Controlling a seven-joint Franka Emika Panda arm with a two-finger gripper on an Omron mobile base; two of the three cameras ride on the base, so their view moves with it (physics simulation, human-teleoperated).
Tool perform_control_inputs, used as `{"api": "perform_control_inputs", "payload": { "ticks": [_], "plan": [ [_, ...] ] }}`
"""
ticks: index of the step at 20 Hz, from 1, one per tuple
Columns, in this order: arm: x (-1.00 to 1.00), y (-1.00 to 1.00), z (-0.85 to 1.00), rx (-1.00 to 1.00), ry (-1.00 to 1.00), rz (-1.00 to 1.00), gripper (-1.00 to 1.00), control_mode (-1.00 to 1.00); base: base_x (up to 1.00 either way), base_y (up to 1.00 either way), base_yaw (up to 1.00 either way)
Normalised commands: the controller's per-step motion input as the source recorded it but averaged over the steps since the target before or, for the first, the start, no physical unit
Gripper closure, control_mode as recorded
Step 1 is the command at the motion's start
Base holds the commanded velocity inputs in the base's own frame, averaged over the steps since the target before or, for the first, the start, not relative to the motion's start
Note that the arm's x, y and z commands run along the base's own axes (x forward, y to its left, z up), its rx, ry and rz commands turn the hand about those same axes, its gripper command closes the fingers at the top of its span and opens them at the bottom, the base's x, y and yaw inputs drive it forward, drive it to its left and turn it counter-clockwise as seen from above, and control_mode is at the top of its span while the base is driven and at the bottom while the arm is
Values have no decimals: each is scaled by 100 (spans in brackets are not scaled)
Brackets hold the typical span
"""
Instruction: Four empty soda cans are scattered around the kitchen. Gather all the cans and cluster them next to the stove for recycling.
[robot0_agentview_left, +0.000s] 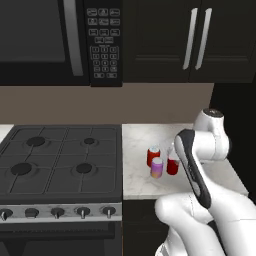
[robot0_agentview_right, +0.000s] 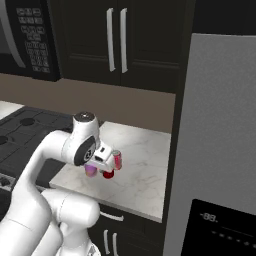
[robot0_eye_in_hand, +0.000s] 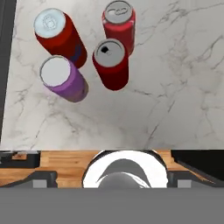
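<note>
**Four cans grouped on the marble counter beside the stove**

In the hand view, looking down from above, four soda cans stand upright in a tight cluster on the white marble counter (robot0_eye_in_hand: 175, 87). Three are red: one (robot0_eye_in_hand: 61, 37) with a pale silver top at the upper left, one (robot0_eye_in_hand: 119, 24) at the top centre, and one (robot0_eye_in_hand: 111, 63) just below it. The purple-pink can (robot0_eye_in_hand: 63, 81) stands at the lower left of the group, just beside the first red can. The cans are close together; whether any of them touch cannot be told.

In the left base view the cluster sits on the counter (robot0_agentview_left: 140, 145) just right of the stove (robot0_agentview_left: 60, 160), near the edge that meets the range. A red can (robot0_agentview_left: 153, 156) and the purple-pink can (robot0_agentview_left: 157, 168) show clearly there, and another red can (robot0_agentview_left: 172, 165) is partly hidden behind the arm's dark-trimmed link. Above the stove hangs a black microwave (robot0_agentview_left: 60, 40) with its keypad, and dark cabinets (robot0_agentview_left: 195, 40) fill the wall to the right.

In the right base view the gripper (robot0_agentview_right: 107, 160) hangs over the cans, with one red can (robot0_agentview_right: 117, 160) beside it. Its jaws stand wide apart and grip nothing. A grey refrigerator (robot0_agentview_right: 215, 135) bounds the counter on the right.
</note>
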Motion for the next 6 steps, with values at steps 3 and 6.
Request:
{"api": "perform_control_inputs", "payload": {
  "ticks": [3, 6],
  "plan": [
    [-49, 11, 11, -2, -6, 1, -100, -100, 0, 0, 0],
    [-45, 10, 15, -1, 0, 1, -100, -100, 0, 0, 0]
  ]
}}
